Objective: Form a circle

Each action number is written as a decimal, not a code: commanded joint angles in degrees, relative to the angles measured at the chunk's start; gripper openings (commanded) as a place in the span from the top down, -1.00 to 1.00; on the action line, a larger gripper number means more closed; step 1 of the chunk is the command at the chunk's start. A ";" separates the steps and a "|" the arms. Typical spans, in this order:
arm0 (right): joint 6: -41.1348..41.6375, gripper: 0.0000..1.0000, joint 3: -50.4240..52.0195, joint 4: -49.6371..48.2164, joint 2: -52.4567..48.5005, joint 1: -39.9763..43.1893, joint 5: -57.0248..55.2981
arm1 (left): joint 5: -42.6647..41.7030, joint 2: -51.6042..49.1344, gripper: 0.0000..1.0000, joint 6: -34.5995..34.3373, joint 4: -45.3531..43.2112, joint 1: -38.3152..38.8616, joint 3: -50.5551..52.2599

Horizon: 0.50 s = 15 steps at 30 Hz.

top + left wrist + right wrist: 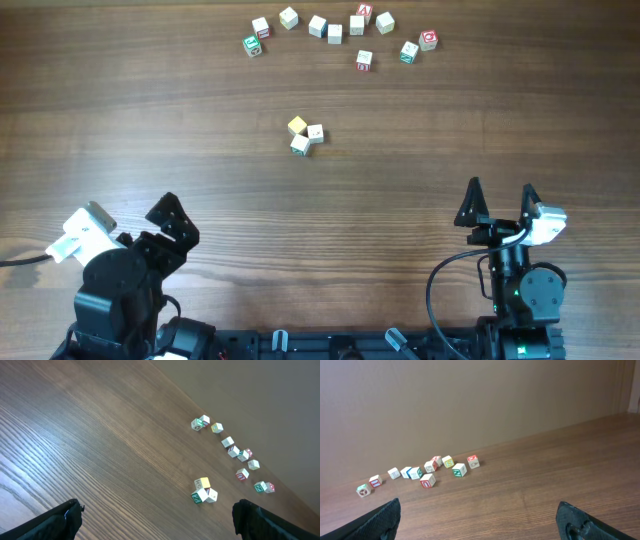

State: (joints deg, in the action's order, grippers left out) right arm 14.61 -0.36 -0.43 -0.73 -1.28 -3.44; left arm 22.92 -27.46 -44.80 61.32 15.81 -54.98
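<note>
Three tiny wooden cubes huddle together mid-table as the small unfinished circle [305, 135]: one yellow-faced [297, 125], two pale. The left wrist view shows the same circle [203, 491] far ahead and to the right of my left gripper [157, 522]. My left gripper [130, 215] hovers near the table's front left, open and holding nothing. At the front right, my right gripper [500, 190] is also open and holds nothing. Its wrist view [480, 522] shows only bare wood between the fingers [382, 520]; the circle is out of that view.
Several more letter cubes lie in a loose arc [335, 33] along the far edge, one red-marked cube [364, 60] slightly nearer. This arc [232, 450] [420, 472] shows in both wrist views. Bare wood lies between the grippers and the cubes.
</note>
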 commanded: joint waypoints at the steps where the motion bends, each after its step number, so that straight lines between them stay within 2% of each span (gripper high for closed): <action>1: -1.05 -0.99 0.07 -0.17 0.46 0.28 0.87 | 0.96 -0.02 -1.00 0.90 -0.13 0.33 -0.22; 11: -1.07 -0.99 0.07 -0.15 0.46 0.28 0.87 | 0.92 0.85 -1.00 0.87 2.60 -1.73 -0.22; 15: -1.07 -0.99 0.07 -0.17 0.46 0.28 0.87 | 0.79 4.26 -1.00 0.92 1.75 -3.69 1.57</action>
State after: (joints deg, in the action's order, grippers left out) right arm 14.61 -0.36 -0.43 -0.73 -1.28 -3.42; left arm 22.90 -26.52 -44.80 63.81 13.54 -54.92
